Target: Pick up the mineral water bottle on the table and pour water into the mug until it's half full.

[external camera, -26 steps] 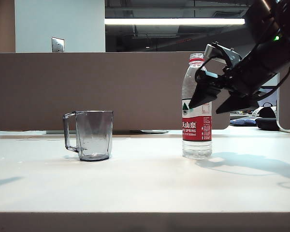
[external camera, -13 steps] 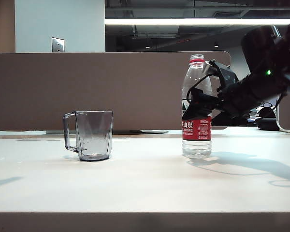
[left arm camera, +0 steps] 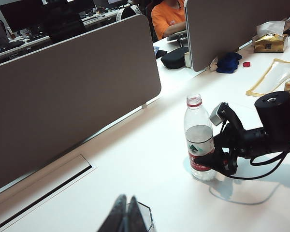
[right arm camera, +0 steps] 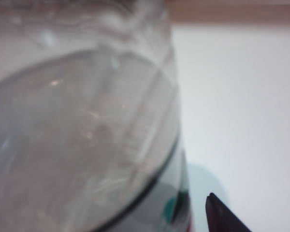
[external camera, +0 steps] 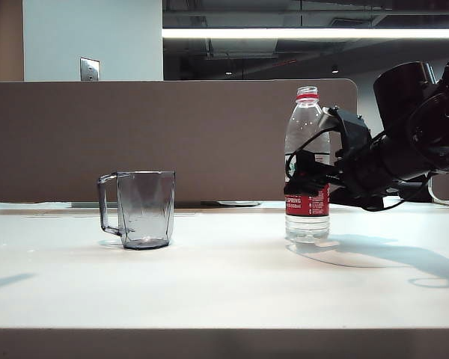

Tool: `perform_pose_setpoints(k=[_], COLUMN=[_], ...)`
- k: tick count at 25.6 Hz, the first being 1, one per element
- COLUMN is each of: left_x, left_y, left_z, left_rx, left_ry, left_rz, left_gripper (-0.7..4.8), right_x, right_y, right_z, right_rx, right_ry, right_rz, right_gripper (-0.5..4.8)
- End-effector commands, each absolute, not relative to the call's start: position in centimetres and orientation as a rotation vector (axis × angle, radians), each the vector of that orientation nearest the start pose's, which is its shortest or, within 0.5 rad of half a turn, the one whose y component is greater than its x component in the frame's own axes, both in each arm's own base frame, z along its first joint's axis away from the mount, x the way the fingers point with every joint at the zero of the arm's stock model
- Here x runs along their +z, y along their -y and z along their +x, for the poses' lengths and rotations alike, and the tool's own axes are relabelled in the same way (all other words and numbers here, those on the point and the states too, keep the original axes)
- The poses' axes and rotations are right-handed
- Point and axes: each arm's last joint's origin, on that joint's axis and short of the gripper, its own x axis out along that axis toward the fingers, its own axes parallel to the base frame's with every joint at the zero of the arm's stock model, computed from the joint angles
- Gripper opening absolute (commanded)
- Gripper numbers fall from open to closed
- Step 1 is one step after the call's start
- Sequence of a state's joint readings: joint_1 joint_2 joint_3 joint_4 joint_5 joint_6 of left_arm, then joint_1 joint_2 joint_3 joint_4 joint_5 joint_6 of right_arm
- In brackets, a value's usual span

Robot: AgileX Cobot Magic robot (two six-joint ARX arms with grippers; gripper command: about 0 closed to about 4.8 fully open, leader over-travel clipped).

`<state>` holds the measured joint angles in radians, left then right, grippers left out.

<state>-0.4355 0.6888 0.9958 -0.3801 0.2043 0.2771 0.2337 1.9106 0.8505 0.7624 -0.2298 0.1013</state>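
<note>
Right gripper (external camera: 305,182) at bottle (external camera: 307,166)
Jaws wide, bottle between them. Left gripper (left arm camera: 125,217) fingers together clear of mug (external camera: 138,209).

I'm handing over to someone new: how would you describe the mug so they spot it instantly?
On the wide off-white table, look left of the mineral water bottle, which the right tool is closing around. The mug stands alone there: short, smoky-grey, see-through, with a squared handle on its left side.
</note>
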Motion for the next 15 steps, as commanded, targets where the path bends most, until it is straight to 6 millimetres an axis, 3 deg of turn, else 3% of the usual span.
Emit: perform_pose_setpoints(k=[1,2,3,5,15], left_x=[39.66,39.65,39.66,39.63,39.65], left_y=[5.87,5.87,5.87,5.87,5.86], left_z=[11.21,11.21,11.21,11.21,11.2], left_rx=[-0.644,-0.644,-0.644,-0.644,-0.643], left_ry=[0.018,0.017,0.017,0.014,0.015], left_rz=[0.28,0.28,0.28,0.28,0.279], left_gripper=[-0.05,-0.05,-0.05,-0.05,-0.05], right_x=[14.74,14.76,14.78,14.76,14.8], right_y=[-9.33,-9.33,-9.33,-9.33,-9.33], right_z=[36.14,36.14,36.15,36.15,36.14], right_rx=[0.447,0.447,0.447,0.447,0.447], right_ry=[-0.263,-0.262,-0.258,-0.261,-0.26], right_rz=[0.101,0.101,0.101,0.101,0.101], right_gripper=[4.76,4.62,3.91,2.99,3.01])
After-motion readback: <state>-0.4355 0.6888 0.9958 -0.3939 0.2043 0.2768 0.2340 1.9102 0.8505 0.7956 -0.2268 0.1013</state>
